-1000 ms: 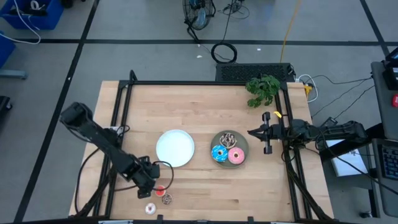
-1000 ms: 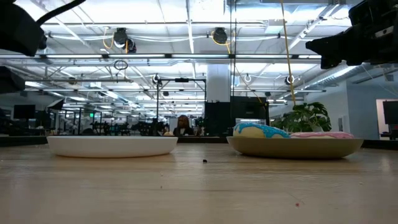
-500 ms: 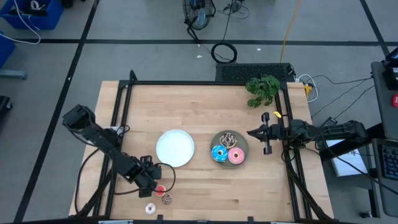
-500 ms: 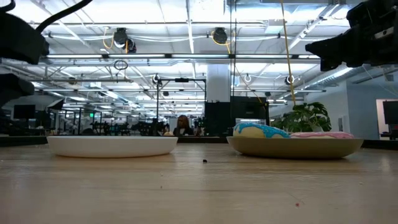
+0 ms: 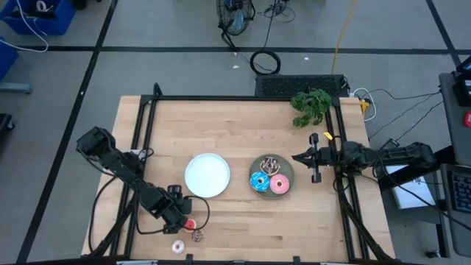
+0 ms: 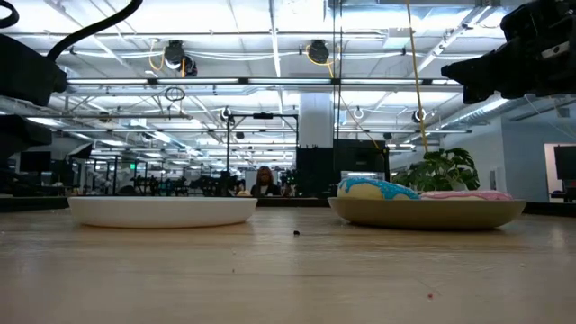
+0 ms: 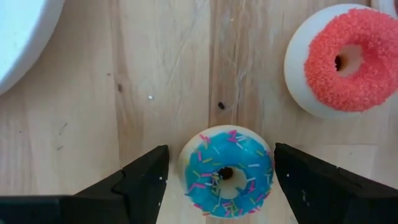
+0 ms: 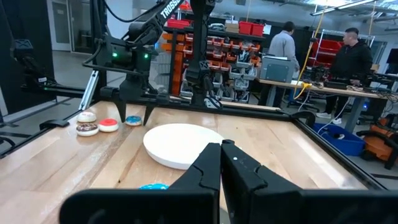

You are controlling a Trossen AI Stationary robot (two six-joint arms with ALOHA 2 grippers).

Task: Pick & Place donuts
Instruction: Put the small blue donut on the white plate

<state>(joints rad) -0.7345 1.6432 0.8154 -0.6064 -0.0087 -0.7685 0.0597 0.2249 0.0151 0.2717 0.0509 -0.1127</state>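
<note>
Fingers spread wide, the left gripper (image 7: 219, 180) hangs over the tiny blue donut (image 7: 227, 171) at the table's (image 5: 235, 125) near-left edge, straddling but not gripping it. A red donut (image 7: 348, 59) lies just beside. The right gripper (image 5: 297, 157), fingers closed and empty, waits beside the grey plate (image 5: 285, 168) holding three larger donuts (image 5: 269, 179).

light: bright, even, overhead | glare: ceiling lamps (image 6: 173, 54) in low view | shadows: soft; tabletop foreground blurred

Tiny blue donut (image 7: 227, 172) between the spread fingers (image 7: 144, 180) of the left end effector (image 7: 221, 177); red donut (image 7: 348, 60) beside
</note>
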